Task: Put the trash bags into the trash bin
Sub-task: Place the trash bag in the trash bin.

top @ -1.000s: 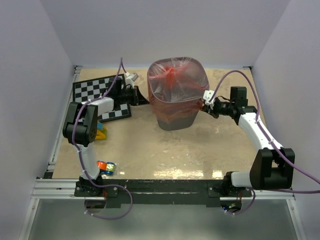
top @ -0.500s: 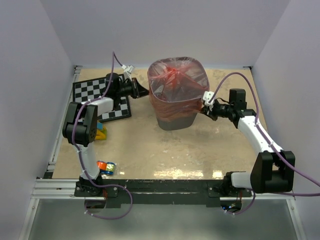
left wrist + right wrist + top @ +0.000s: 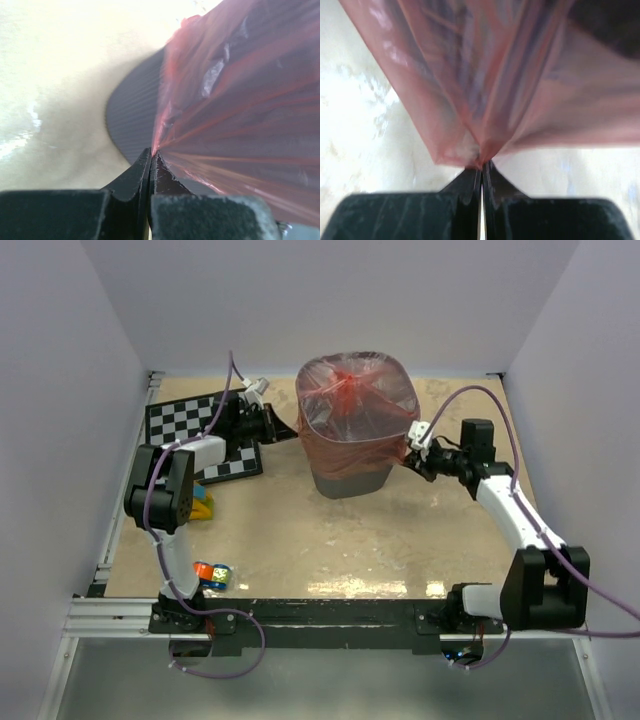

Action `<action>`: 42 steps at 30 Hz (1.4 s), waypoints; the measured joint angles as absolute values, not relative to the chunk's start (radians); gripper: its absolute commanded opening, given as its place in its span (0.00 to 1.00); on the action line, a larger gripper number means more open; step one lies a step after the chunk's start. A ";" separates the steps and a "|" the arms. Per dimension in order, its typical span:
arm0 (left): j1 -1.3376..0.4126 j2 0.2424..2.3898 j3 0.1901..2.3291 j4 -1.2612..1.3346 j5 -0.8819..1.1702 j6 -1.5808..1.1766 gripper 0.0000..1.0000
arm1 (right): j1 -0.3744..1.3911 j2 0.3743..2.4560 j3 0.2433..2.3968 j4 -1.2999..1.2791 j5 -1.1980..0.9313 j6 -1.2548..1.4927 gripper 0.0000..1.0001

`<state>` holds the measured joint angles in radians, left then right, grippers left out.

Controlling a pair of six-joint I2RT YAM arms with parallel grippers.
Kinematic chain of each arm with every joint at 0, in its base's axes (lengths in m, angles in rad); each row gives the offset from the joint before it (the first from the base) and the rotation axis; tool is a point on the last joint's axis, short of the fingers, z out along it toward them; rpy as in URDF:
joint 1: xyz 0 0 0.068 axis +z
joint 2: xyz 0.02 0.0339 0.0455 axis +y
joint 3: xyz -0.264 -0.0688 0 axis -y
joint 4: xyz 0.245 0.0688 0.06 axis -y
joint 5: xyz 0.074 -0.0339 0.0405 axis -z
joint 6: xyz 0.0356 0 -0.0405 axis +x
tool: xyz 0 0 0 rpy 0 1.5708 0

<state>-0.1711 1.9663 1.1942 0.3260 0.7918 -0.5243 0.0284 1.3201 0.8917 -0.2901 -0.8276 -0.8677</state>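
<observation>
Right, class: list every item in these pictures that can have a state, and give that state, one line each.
Translucent red-orange plastic film bag: draped over the bin's rim, pulled taut on both sides.
Dark grey finely ribbed bin: upright, upper part wrapped by the bag.
Left jaws: shut on the bag's film.
Right jaws: shut on the bag's film.
Black-and-white checkerboard panel: lying flat.

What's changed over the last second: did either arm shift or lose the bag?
The left gripper, shut on the bag's left edge, shifted slightly toward the far wall, tugging the film with it. The right gripper kept its pinch on the right edge, almost still. Nothing was let go. The bin and checkerboard stayed put.
</observation>
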 measured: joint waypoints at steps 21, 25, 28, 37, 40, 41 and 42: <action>-0.170 1.948 1.157 0.359 0.840 -0.494 0.00 | -0.034 1.370 0.796 -0.070 -0.773 -0.173 0.00; -0.170 1.949 1.156 0.304 0.820 -0.452 0.00 | -0.035 1.428 0.798 -0.062 -0.732 -0.121 0.00; -0.170 1.949 1.156 0.297 0.821 -0.448 0.00 | -0.035 1.444 0.817 -0.084 -0.710 -0.105 0.00; -0.169 1.947 1.177 0.223 0.804 -0.399 0.24 | -0.045 1.436 1.002 -0.305 -0.534 -0.142 0.60; -0.160 1.925 1.182 0.154 0.791 -0.360 0.41 | -0.083 1.436 1.123 -0.413 -0.460 -0.177 0.63; -0.155 1.913 1.182 0.130 0.782 -0.346 0.45 | -0.103 1.436 1.173 -0.455 -0.440 -0.192 0.63; -0.150 1.900 1.182 0.110 0.774 -0.337 0.49 | -0.118 1.438 1.228 -0.494 -0.424 -0.206 0.63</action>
